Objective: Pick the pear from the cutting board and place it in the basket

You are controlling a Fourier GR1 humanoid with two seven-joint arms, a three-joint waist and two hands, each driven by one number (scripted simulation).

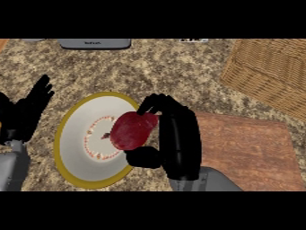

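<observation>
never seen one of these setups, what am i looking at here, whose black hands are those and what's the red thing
This is the view from a humanoid robot's head, looking steeply down at a speckled stone kitchen counter. The two grey forearms with black hands coming in from the bottom belong to the robot.

The right hand is curled round a dark red fruit, the pear it is meant to move, and holds it over a white plate with a yellow rim. The left hand rests open at the left, fingers up, holding nothing.

Beside the right forearm lies a brown cutting board. At the upper right is a woven basket, where the pear should end up. A grey object sits at the far edge; I cannot tell what it is.
</observation>
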